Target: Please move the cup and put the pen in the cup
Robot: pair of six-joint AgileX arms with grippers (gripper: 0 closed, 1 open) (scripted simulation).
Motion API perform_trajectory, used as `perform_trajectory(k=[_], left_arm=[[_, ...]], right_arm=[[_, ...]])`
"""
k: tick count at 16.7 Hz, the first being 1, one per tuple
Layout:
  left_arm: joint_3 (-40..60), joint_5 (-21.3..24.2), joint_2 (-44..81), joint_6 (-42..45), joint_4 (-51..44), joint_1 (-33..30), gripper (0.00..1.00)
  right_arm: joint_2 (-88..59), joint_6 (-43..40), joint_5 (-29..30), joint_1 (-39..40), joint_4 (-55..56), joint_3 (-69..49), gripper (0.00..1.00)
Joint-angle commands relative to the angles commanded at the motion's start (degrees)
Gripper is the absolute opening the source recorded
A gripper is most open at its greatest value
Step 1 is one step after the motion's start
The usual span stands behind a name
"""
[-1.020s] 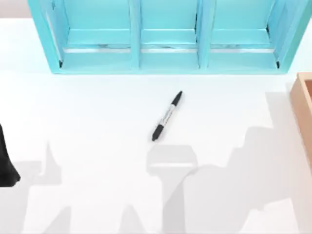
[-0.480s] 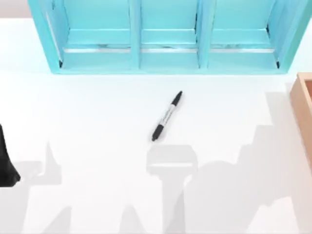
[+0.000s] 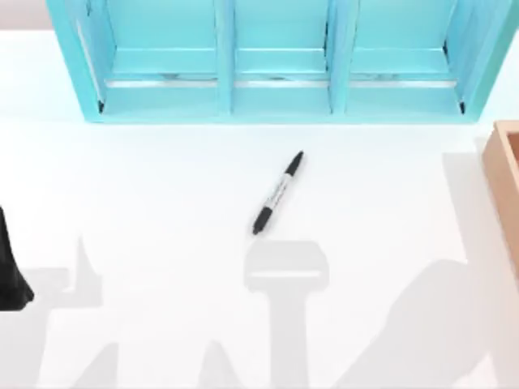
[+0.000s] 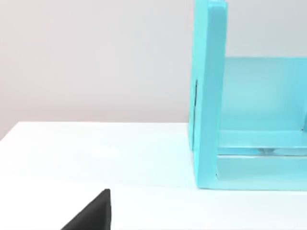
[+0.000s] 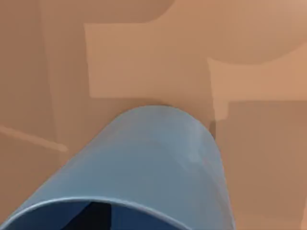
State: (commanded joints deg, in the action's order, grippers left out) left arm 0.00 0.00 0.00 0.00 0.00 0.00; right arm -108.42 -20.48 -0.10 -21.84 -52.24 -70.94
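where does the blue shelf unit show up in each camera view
Top view: the shelf unit spans the far edge of the table, behind the pen.
Left wrist view: its end wall, standing on the table.
Right wrist view: not there, just the cup.
Shared landmark: the white table.

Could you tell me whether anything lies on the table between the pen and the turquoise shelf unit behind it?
Nothing does. In the top view, only bare white table separates the pen from the shelf unit.

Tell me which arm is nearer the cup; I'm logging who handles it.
Right: its wrist camera sees the cup close up, over tan wood. The left arm is parked at the table's left edge.
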Motion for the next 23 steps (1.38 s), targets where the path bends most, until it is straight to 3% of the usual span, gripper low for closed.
perform_trajectory(k=[5,18,23], left_arm=[[0.0,0.0,0.0,0.0,0.0,0.0,1.0],[0.0,0.0,0.0,0.0,0.0,0.0,1.0],[0.0,0.0,0.0,0.0,0.0,0.0,1.0]], right_arm=[[-0.25,-0.04,0.02,-0.08,0.6,0.5,1.0],[-0.25,-0.04,0.02,-0.08,0.6,0.5,0.02],[-0.25,-0.04,0.02,-0.08,0.6,0.5,0.0]])
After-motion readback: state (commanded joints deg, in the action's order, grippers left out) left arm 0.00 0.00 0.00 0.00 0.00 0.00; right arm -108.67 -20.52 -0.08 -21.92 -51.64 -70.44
